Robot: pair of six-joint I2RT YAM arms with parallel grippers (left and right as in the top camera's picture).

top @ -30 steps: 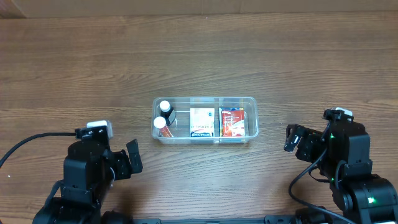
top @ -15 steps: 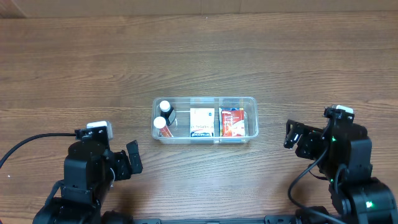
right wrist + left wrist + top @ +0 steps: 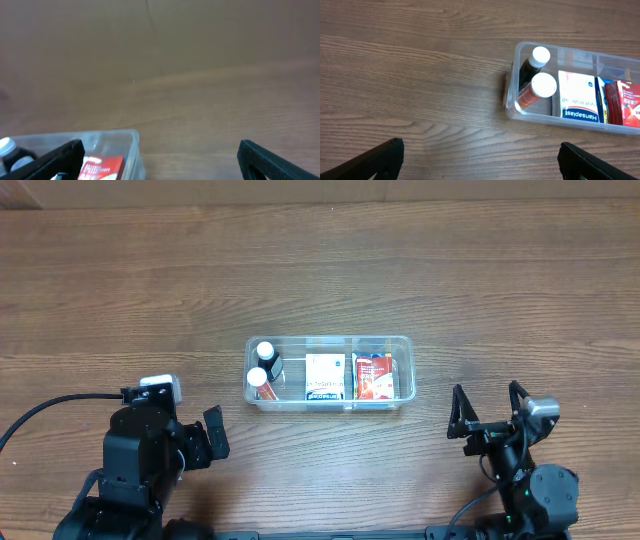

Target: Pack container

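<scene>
Right pincer [image 3: 486, 414]: lower right, spread wide, empty.
Left pincer [image 3: 479, 161]: spread wide, empty.
Tub [image 3: 411, 372]: centre, clear, holding bottles [image 3: 265, 352] and boxes [image 3: 324, 375].

Soft, even light on the table [image 3: 320, 280]; just a faint shadow left of the container [image 3: 510, 97]. Left wrist view crisp, right wrist view dim and blurred.
</scene>
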